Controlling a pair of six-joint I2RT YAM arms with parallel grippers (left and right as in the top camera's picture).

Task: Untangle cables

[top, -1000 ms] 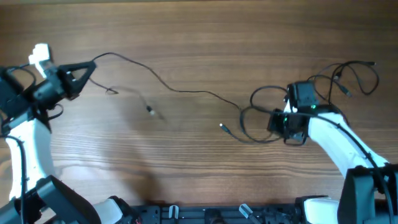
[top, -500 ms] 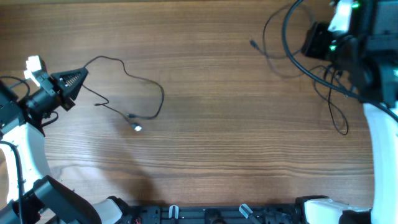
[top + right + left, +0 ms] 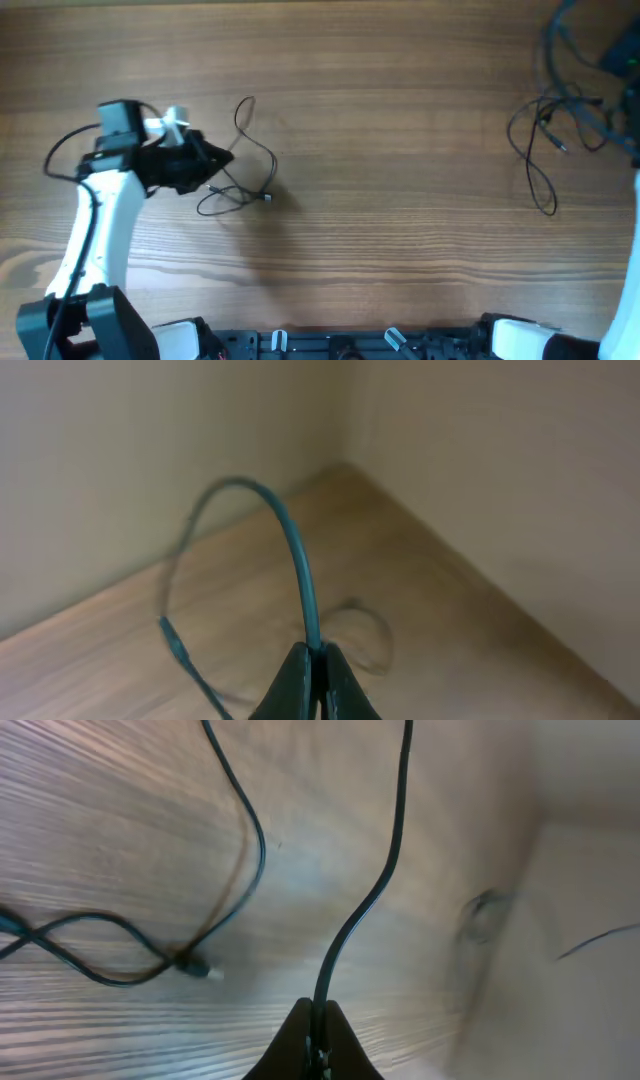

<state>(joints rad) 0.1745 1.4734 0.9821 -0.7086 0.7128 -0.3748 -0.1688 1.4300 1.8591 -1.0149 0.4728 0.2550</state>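
One thin black cable (image 3: 243,170) lies in loose loops at the table's left, with a small plug end (image 3: 268,198). My left gripper (image 3: 222,158) is shut on it; in the left wrist view the cord (image 3: 375,890) runs up from the closed jaws (image 3: 320,1020) and the silvery plug (image 3: 205,972) lies on the wood. A second black cable (image 3: 540,150) hangs in loops at the far right. My right gripper is almost out of the overhead view at the right edge; in the right wrist view its jaws (image 3: 316,660) are shut on that cord (image 3: 290,550).
The wooden table (image 3: 400,220) spreads between the two cable heaps. The left arm (image 3: 100,230) reaches in from the lower left. Arm bases and mounts (image 3: 340,345) line the front edge.
My left gripper has moved right and inward with its cable, which now lies bunched in small loops. My right gripper has pulled further right, mostly out of the overhead view, carrying its cable.
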